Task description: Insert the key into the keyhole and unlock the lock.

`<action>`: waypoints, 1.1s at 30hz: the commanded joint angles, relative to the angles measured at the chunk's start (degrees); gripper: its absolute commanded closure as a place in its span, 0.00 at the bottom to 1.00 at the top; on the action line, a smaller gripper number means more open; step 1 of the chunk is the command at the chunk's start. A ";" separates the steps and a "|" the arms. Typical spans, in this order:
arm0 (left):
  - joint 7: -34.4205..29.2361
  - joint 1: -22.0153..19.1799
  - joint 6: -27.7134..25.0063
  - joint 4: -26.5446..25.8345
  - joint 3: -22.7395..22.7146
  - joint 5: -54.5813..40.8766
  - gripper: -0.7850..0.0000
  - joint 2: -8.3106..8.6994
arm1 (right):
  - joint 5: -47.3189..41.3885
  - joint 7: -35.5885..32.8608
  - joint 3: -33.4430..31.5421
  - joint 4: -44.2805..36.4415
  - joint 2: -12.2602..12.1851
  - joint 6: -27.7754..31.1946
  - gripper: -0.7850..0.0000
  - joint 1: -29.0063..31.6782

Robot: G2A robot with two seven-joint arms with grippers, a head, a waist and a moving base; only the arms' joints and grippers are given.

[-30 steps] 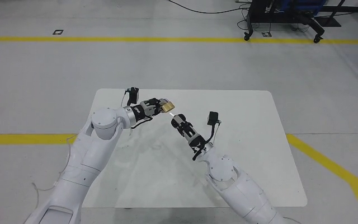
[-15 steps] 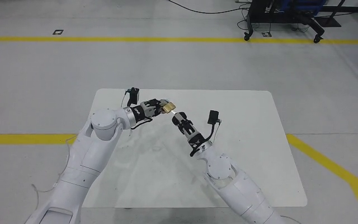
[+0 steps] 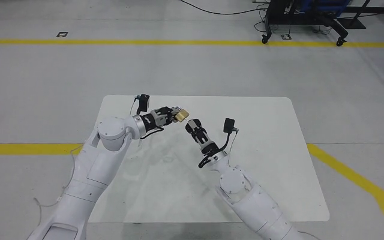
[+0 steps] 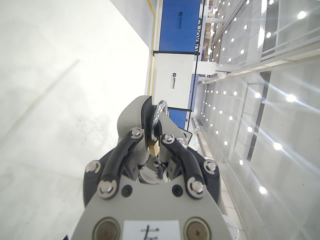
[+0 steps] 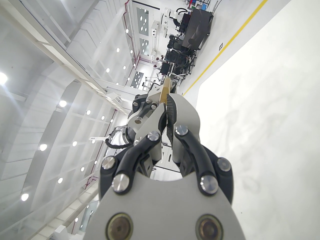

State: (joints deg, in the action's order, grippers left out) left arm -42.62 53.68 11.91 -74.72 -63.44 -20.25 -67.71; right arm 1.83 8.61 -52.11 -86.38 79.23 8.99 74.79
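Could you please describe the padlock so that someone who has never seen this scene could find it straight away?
Start at the white table and look over its far half, where the two arms converge. The padlock is the small brass block with a silver shackle clamped in the left gripper; the right gripper holds only a thin key.

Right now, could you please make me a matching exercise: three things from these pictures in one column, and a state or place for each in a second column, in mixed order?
Column 1:
1. left hand
2. right hand
3. table

Column 2:
A. shut on the key
B. white, lying under both arms
C. shut on the lock

Pairs: 1-C; 2-A; 3-B
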 commanded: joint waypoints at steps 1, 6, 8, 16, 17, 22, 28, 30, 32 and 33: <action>0.43 0.05 -0.31 -0.18 0.08 0.66 1.00 0.00 | 0.77 0.55 0.15 -0.15 0.17 -0.58 1.00 0.11; 1.25 0.33 -0.92 -0.71 0.20 2.14 1.00 0.02 | 2.34 1.49 0.43 -0.33 0.61 -3.03 1.00 -0.03; 1.24 0.46 -1.05 -0.84 0.23 2.16 1.00 0.00 | 2.92 1.90 0.64 -0.32 0.81 -3.79 1.00 -0.11; 1.06 0.62 -0.87 -1.05 0.59 2.17 1.00 -0.15 | 3.58 2.33 0.82 0.02 1.53 -4.48 1.00 -0.35; 1.03 0.61 -0.96 -1.05 0.60 2.23 1.00 -0.16 | 3.62 2.32 0.80 0.07 1.60 -4.50 1.00 -0.38; 1.21 0.59 -0.92 -0.84 0.34 2.14 1.00 -0.18 | 3.52 2.67 0.49 0.15 1.97 -4.26 0.51 -0.27; 1.49 0.68 -0.66 -0.78 -0.37 1.99 1.00 -0.11 | 3.73 2.55 -0.24 -0.28 2.19 -3.71 0.07 0.49; 1.72 0.75 -0.45 -0.77 -0.50 1.91 1.00 -0.12 | 3.70 2.39 -0.58 -0.44 2.23 -3.59 0.08 0.77; 2.06 0.76 -0.16 -0.73 -0.69 1.81 1.00 -0.12 | 3.69 2.23 -0.93 -0.73 2.26 -3.39 0.09 1.11; 2.14 0.77 -0.08 -0.72 -0.76 1.79 1.00 -0.12 | 3.71 2.14 -1.14 -0.91 2.27 -3.26 0.10 1.28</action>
State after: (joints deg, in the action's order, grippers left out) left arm -40.61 54.45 11.74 -75.46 -64.11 -18.45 -67.83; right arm 5.53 10.84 -53.03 -87.10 81.49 5.59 75.90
